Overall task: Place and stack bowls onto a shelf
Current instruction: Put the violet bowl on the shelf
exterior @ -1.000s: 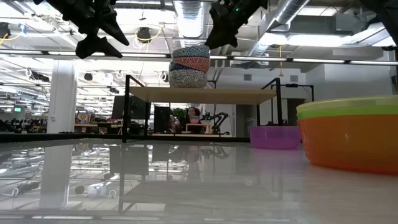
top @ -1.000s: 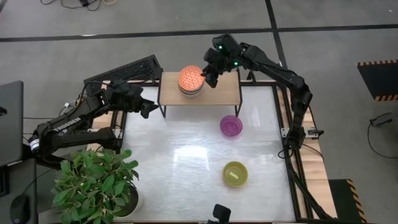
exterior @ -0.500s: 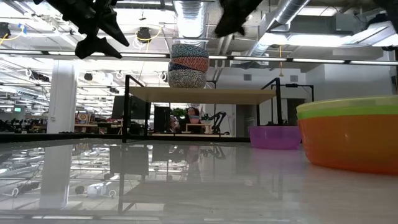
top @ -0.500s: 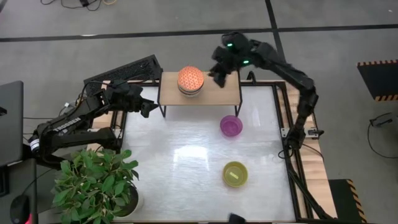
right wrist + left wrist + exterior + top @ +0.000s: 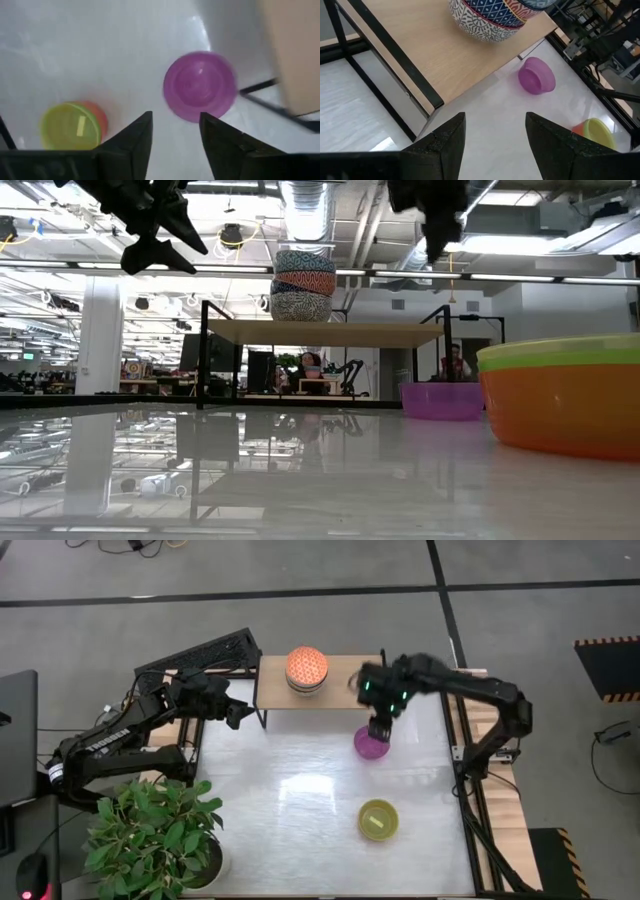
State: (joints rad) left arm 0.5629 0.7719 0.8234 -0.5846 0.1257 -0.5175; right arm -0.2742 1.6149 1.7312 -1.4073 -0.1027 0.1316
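A stack of patterned bowls (image 5: 307,668) (image 5: 305,285) (image 5: 495,17) stands on the left part of the wooden shelf (image 5: 335,690) (image 5: 340,332). The purple bowl (image 5: 372,744) (image 5: 200,86) (image 5: 441,400) sits upright on the white table, just in front of the shelf's right end. An olive-yellow bowl (image 5: 379,819) (image 5: 67,125) is nested in an orange one (image 5: 560,420) near the table's near edge. My right gripper (image 5: 379,728) (image 5: 175,117) hangs open, high above the purple bowl. My left gripper (image 5: 240,712) (image 5: 495,117) waits open off the shelf's left end.
A potted plant (image 5: 155,835) stands at the table's near left corner. The shelf's black legs (image 5: 380,40) rise close to my left gripper. The right part of the shelf plank (image 5: 360,690) is bare, and white tabletop (image 5: 290,790) lies open between the bowls and the plant.
My right gripper has left the spot beside the stack on the shelf. It has swung toward the table's near edge and a little right, and now hangs over the purple bowl, pointing down. The stack has stayed on the shelf.
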